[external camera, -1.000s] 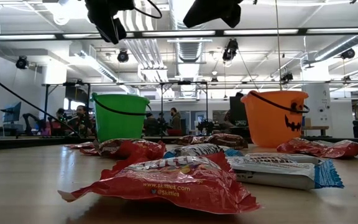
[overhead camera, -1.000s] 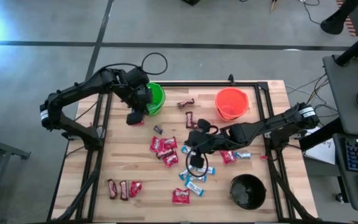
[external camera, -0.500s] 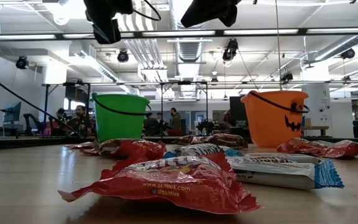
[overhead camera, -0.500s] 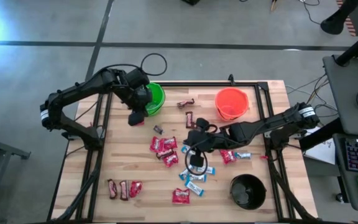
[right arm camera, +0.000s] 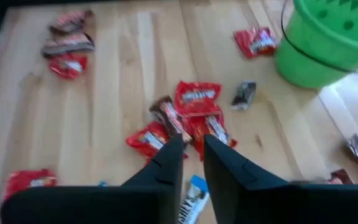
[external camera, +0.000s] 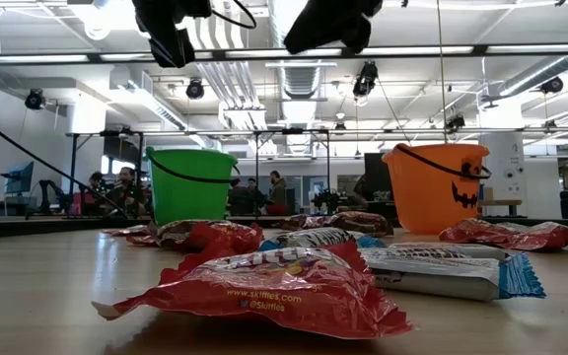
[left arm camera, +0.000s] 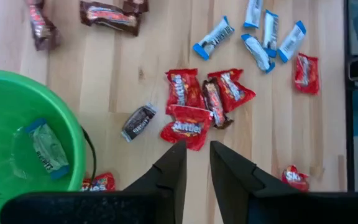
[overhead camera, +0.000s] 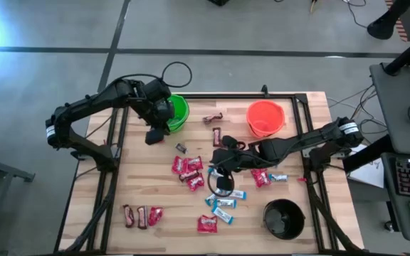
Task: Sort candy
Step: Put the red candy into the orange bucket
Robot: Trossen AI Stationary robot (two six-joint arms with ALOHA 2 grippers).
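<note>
The worktop (overhead camera: 137, 188) is carrying three buckets: green (overhead camera: 178, 112), orange (overhead camera: 265, 118), black (overhead camera: 284, 219). Candy (overhead camera: 191, 169) is lying scattered across the middle, unmoved since a second ago. The left gripper (overhead camera: 152, 134) is hanging beside the green bucket, barely shifted, its fingers (left arm camera: 171, 171) now standing slightly apart, holding nothing. The right gripper (overhead camera: 221, 185) is hovering over the blue bars, drawn slightly back, fingers (right arm camera: 170, 163) likewise parted a little, empty.
</note>
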